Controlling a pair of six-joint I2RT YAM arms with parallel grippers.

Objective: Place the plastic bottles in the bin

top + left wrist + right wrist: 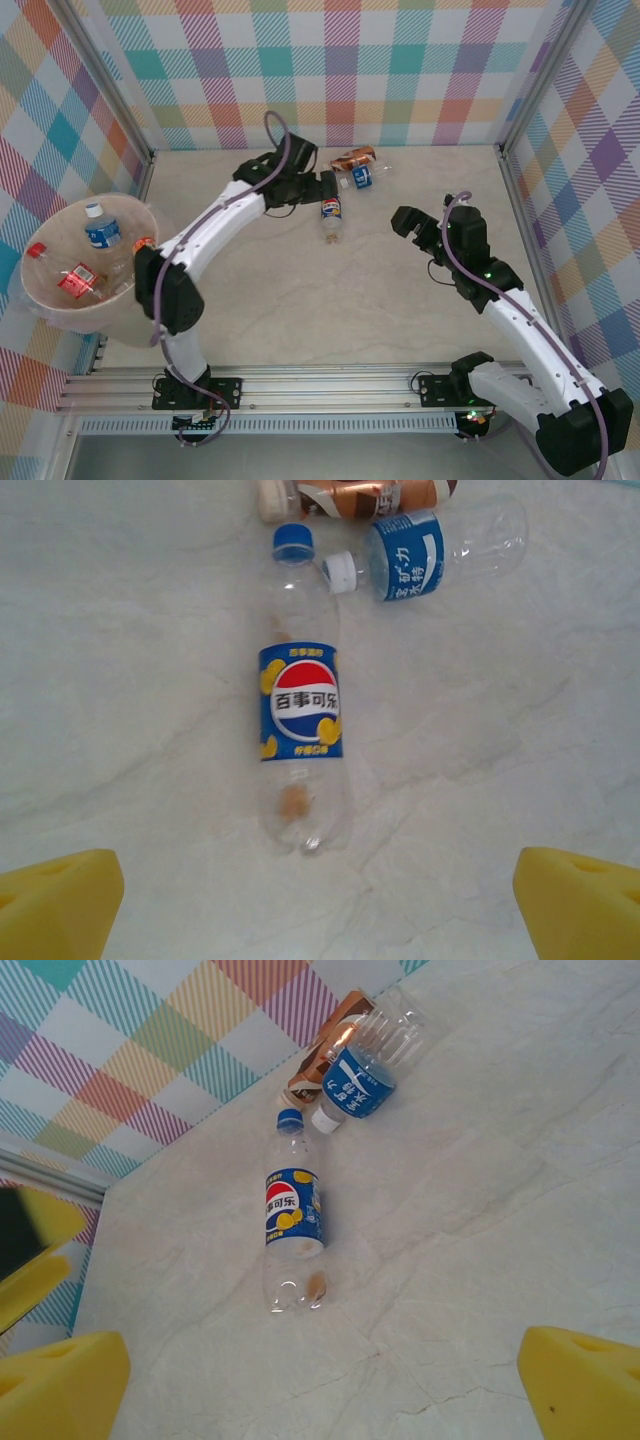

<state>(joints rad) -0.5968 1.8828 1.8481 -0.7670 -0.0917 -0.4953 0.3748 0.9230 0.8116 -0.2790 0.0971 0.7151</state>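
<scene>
Where pastel plaid walls enclose the pale marbled tabletop, 3 clear plastic bottles lie near the far wall. Others sit inside the round translucent pale bin at the left edge. The left gripper and right gripper hang spread wide, grasping nothing.

Pastel plaid walls; pale marbled tabletop; aluminium rail along near edge.

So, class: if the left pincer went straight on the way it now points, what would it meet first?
Probably the Pepsi bottle, lying dead ahead between the open fingers, base end nearest. Depth is unclear: the left pincer may touch the table just short of it.
</scene>
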